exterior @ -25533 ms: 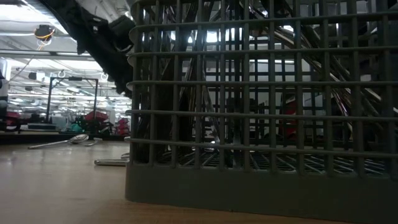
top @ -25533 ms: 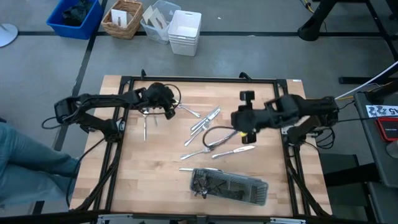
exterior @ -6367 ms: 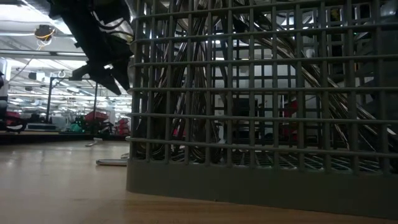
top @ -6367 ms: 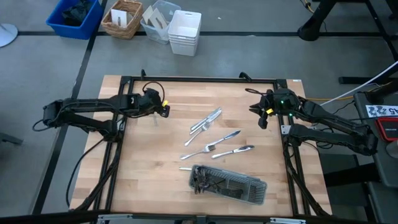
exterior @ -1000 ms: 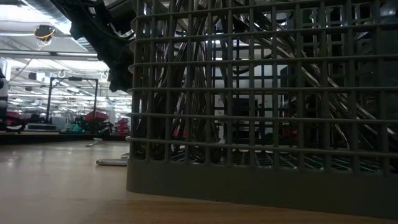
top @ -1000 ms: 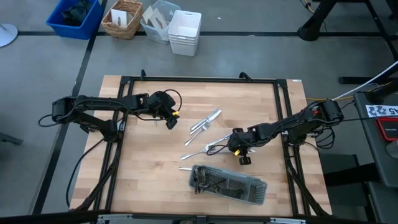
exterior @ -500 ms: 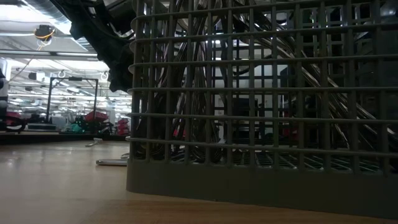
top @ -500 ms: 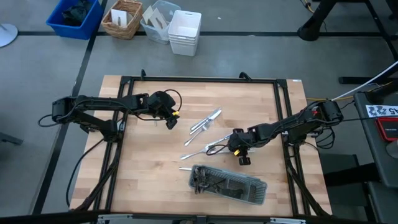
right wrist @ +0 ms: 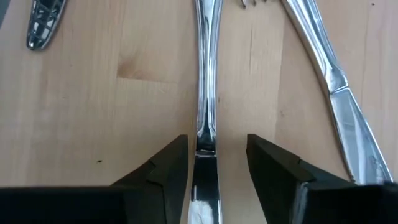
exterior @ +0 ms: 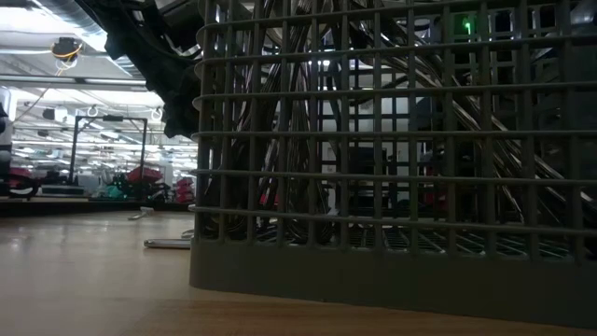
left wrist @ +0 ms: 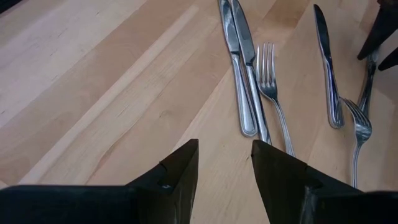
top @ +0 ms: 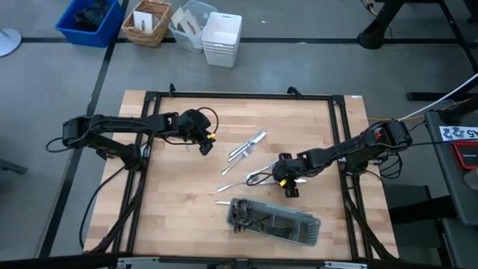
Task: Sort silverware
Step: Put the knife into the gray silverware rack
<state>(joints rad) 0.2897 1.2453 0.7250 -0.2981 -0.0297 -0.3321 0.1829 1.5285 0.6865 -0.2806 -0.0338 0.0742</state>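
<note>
The left gripper (top: 203, 142) hangs open, waiting beside the slim shiny silver knives (left wrist: 239, 56) mid-worktop. The right gripper (right wrist: 211, 163), jaws spread, straddles one polished knife handle (right wrist: 206, 87) flat on the pale wooden worktop (top: 179, 202), apparently lined up to pinch it.

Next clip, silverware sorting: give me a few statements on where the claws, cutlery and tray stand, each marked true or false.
1. The right claw is open with a knife lying between its fingers. True.
2. The grey mesh tray is empty. False: it already holds cutlery.
3. The left claw grips a fork. False: it is open and holds nothing.
4. Loose silverware lies on the wooden table. True.
</note>
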